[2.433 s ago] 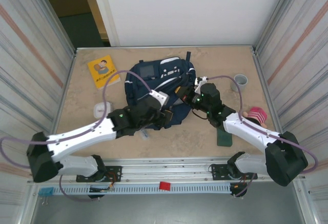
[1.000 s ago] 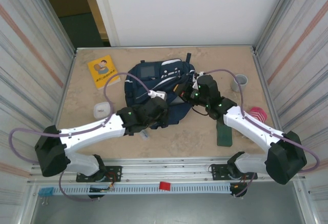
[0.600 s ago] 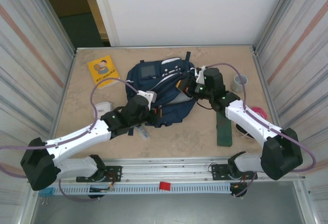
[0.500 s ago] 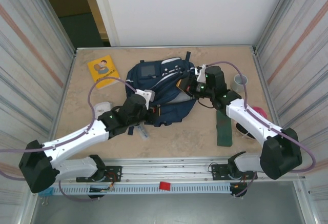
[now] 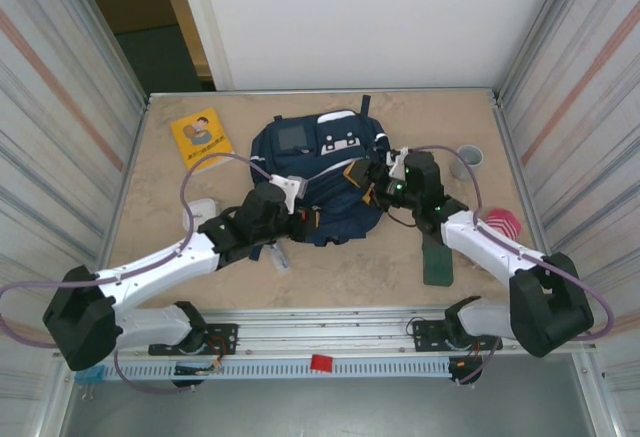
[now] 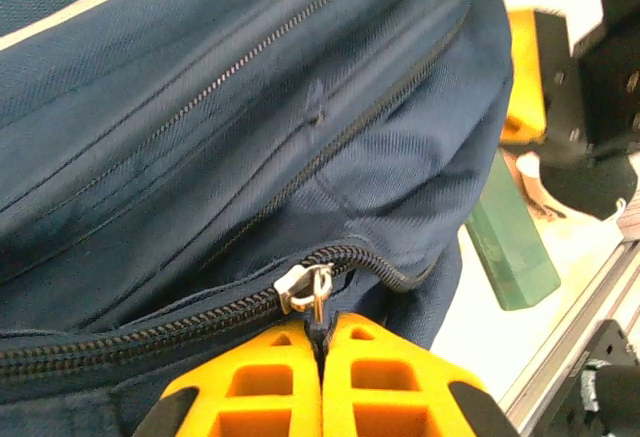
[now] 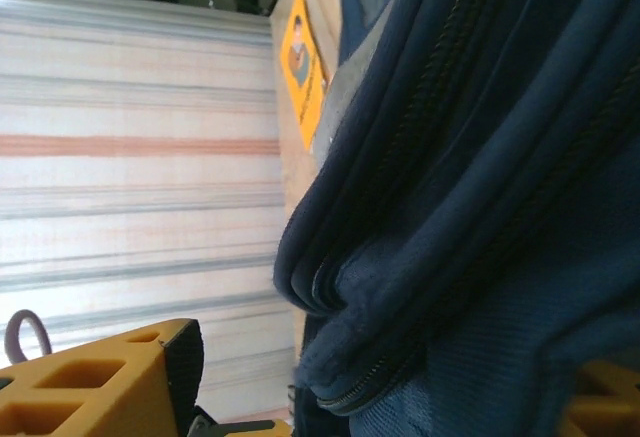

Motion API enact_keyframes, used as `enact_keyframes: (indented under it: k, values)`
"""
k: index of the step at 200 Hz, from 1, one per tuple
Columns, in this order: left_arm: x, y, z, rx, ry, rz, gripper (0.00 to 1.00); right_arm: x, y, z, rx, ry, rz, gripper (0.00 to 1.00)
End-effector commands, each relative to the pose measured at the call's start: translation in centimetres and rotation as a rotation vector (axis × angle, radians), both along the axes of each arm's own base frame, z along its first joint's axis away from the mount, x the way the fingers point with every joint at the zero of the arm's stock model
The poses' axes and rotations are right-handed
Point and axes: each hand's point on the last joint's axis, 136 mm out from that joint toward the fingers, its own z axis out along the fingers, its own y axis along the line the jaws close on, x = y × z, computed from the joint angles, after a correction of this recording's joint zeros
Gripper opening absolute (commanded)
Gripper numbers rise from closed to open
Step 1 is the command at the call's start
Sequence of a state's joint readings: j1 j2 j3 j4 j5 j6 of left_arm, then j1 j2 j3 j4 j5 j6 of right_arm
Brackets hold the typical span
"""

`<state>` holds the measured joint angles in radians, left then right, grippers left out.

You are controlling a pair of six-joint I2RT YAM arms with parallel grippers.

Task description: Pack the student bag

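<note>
Judging from the layout, barely into the packing: looks like the zipper stage, with nothing seen going in yet. Nearest the arm bases, a strip of bare worktop [image 5: 340,282] along the front rail, free for small moves at the bag's near edge. Dark green pencil case [image 5: 437,260] flat beside the right forearm, outside the bag. Small white item [image 5: 197,215] on the left, likewise outside, just beside the left arm. Left hand [image 6: 322,327] clenched on the metal zipper pull [image 6: 316,295] at the near edge of the student bag [image 5: 320,167], yellow fingers pressed flat together. Teeth meshed to one side of the slider; beyond it, hard to tell whether parted. Student bag lying mid-worktop, front face up, contents hidden. Right hand [image 5: 365,179] at the bag's right flank, released, fingers spread with a fold of navy fabric between them and not pinched, as far as the wrist view shows. Pink striped thing [image 5: 503,225] just beside the right forearm, tight quarters there. Farther back, yellow booklet [image 5: 202,137] left of the bag and grey cup [image 5: 468,160] right of it, both unpacked. Open worktop mostly at far left and along the far edge; striped side walls and white back wall closing everything in.
</note>
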<state>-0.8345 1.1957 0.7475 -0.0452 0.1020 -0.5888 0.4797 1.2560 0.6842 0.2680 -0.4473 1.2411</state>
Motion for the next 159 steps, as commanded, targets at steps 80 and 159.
enact_keyframes:
  k: [80, 159]
  values:
    - [-0.1, 1.2, 0.9, 0.057, -0.042, -0.003, 0.00, 1.4, -1.5, 3.7, -0.070, -0.132, 0.061, 0.04]
    - [3.8, 8.7, -2.0, 0.181, -0.070, 0.206, 0.00, 1.8, -2.5, 11.7, -0.066, -0.298, 0.381, 0.00]
